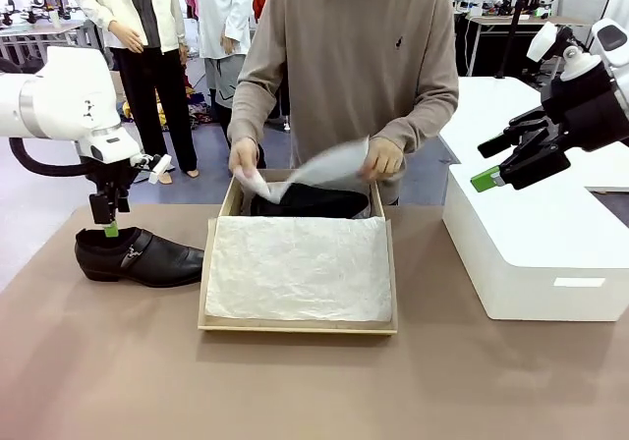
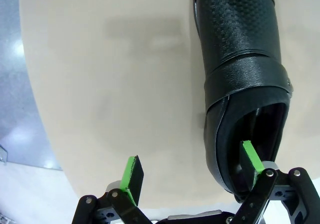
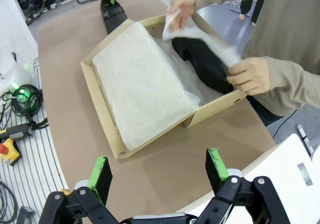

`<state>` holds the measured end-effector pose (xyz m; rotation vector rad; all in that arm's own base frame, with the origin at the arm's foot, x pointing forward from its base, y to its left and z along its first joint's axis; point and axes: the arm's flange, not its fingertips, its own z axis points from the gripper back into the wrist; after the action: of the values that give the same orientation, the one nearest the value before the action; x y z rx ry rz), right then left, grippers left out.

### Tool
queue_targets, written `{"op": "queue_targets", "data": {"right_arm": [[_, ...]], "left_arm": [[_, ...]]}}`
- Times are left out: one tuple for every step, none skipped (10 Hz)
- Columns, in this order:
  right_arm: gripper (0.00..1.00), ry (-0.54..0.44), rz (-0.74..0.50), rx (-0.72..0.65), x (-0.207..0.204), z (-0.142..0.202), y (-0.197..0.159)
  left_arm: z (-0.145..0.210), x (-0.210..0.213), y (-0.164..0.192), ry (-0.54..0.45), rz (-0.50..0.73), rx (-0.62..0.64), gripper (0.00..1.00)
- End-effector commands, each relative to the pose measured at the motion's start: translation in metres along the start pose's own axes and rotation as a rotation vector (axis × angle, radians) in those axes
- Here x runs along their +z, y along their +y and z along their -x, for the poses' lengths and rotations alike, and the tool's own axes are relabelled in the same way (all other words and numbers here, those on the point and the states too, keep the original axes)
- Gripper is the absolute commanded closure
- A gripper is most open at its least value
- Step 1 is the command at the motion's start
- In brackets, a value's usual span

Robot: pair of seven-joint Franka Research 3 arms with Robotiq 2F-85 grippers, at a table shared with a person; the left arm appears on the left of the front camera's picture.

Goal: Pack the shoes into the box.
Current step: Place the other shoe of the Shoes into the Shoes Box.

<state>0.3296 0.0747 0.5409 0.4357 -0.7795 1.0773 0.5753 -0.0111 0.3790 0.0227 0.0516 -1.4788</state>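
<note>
Robotics lab, not a home: brown-covered worktop (image 1: 295, 391) w/ white robot arm (image 1: 59, 101) over its left end; red e-stop button (image 3: 6, 150) + coiled cables (image 3: 22, 96) down beside it; one person and clothed mannequins standing beyond it.

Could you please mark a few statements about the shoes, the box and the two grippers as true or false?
1. A glossy black leather shoe lies on the table outside the tan cardboard box. True.
2. The left gripper is shut on that shoe. False: its jaws are open, one finger inside the shoe's opening, the other outside.
3. The person's hands hold white tissue paper over a second black shoe in the box. True.
4. The right gripper holds a shoe. False: it is open and empty, above the large white block.
</note>
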Motion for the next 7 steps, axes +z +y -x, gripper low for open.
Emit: {"op": "queue_targets", "data": {"right_arm": [[0.0, -0.028, -0.017, 0.021, -0.001, 0.0, -0.004], [0.0, -0.028, -0.017, 0.021, -0.001, 0.0, -0.004], [0.0, -0.028, -0.017, 0.021, -0.001, 0.0, -0.004], [0.0, -0.028, -0.017, 0.021, -0.001, 0.0, -0.004], [0.0, -0.028, -0.017, 0.021, -0.001, 0.0, -0.004], [0.0, -0.028, -0.017, 0.021, -0.001, 0.0, -0.004], [0.0, -0.028, -0.017, 0.021, -0.001, 0.0, -0.004]], "left_arm": [[0.004, -0.003, 0.003, -0.009, -0.003, -0.011, 0.0], [0.005, -0.006, 0.004, -0.009, -0.006, -0.008, 0.0], [0.005, -0.009, 0.006, -0.012, -0.003, -0.018, 0.0], [0.006, -0.013, 0.007, -0.01, 0.01, -0.028, 0.0], [0.006, -0.016, 0.009, -0.013, 0.02, -0.034, 0.0], [0.006, -0.019, 0.011, -0.009, 0.024, -0.031, 0.0], [0.006, -0.022, 0.012, -0.009, 0.029, -0.029, 0.0]]}}
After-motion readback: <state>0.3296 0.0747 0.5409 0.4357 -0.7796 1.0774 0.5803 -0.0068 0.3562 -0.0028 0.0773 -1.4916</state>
